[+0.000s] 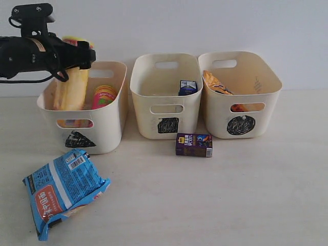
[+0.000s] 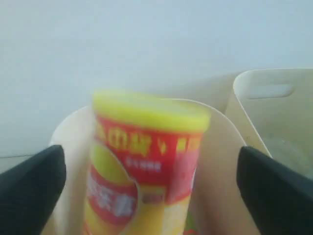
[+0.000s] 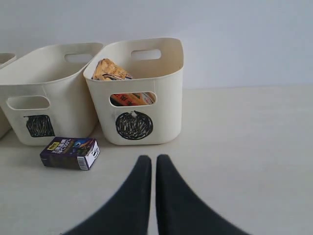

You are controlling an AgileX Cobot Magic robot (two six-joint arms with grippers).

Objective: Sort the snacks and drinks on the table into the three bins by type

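My left arm (image 1: 25, 51) reaches level over the cream triangle-marked plastic bin (image 1: 110, 128), left gripper (image 2: 149, 188) spread wide around the top of the tall yellow chip tube (image 1: 72, 89) leaning inside. My right gripper (image 3: 153, 169) is pinched together, empty.

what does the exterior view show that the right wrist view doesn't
Only the exterior view: the blue crinkly packet on the pale beige table, the tall yellow chip tube and pink chip tube in the triangle-marked cream plastic bin, the left gripper at the yellow one's top, and a small blue-topped carton inside the square-marked bin.
Only the right wrist view: the right gripper, jaws together.
Both: the dark rectangular carton lying before the square-marked bin, and the circle-marked bin holding the orange bag.
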